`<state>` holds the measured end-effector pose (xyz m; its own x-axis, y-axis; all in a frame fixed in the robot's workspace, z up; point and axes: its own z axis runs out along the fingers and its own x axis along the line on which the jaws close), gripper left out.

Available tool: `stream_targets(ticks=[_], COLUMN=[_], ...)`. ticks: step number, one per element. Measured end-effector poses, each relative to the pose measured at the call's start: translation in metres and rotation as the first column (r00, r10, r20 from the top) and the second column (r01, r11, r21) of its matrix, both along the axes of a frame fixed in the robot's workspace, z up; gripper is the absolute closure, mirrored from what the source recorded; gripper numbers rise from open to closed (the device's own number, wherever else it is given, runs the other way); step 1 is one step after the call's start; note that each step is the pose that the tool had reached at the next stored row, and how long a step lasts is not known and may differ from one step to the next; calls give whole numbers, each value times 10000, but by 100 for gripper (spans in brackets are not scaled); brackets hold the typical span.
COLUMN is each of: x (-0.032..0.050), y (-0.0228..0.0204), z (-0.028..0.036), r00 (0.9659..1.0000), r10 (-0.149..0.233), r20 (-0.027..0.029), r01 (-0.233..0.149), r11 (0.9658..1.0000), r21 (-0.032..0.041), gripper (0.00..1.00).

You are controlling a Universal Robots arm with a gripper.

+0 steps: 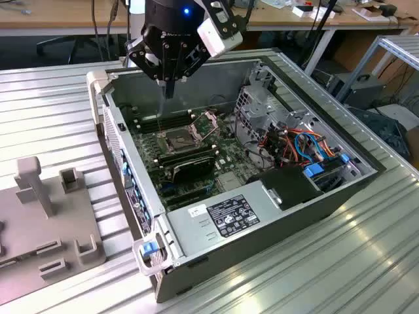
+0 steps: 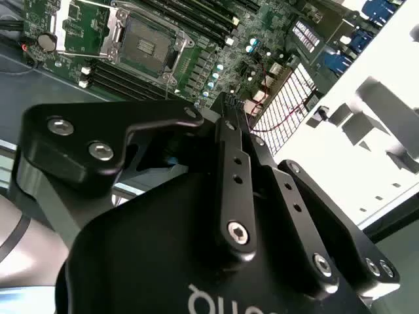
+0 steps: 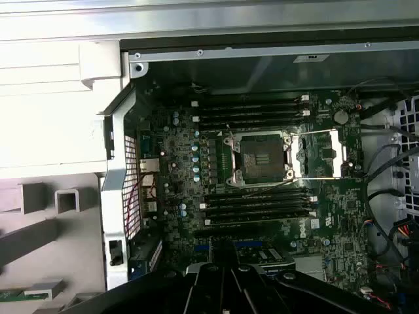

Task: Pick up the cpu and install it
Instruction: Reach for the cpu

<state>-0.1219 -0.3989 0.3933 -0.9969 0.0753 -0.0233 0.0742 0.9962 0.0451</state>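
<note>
- The gripper (image 1: 169,90) hangs in the upper middle of the exterior view, over the far edge of the open computer case (image 1: 216,80). Its fingers are drawn together to one narrow tip. I cannot tell whether anything thin is pinched there.
- I cannot make out the cpu with certainty in any view.
- The cpu socket (image 1: 178,139) lies lower in the frame than the gripper tip, apart from it. It shows a dark bed in both wrist views (image 2: 145,40) (image 3: 262,156).
- Its load plate (image 1: 207,124) stands swung open just right of the socket.
- Memory slots (image 3: 252,111) run in rows on both sides of the socket.
- Coloured cables (image 1: 308,147) crowd the right part of the case, and a labelled power supply (image 1: 229,216) sits at the lower middle.
- A grey fixture (image 1: 59,222) rests on the ribbed metal table (image 1: 52,111) at the lower left, well apart from the gripper.
</note>
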Motion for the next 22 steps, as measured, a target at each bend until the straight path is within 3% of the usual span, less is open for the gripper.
stream_targets(ticks=[13, 15, 18, 22], x=[-17, -35, -127, -165], y=[0, 0, 0, 1], z=[0, 0, 0, -1], r00=[10000, 10000, 10000, 10000], r10=[-1, -1, 0, 0], r20=[0, -1, -1, 0], r01=[1, 1, 0, 0], r11=[10000, 10000, 10000, 10000], r21=[1, 0, 0, 0], gripper=[89, 89, 89, 89])
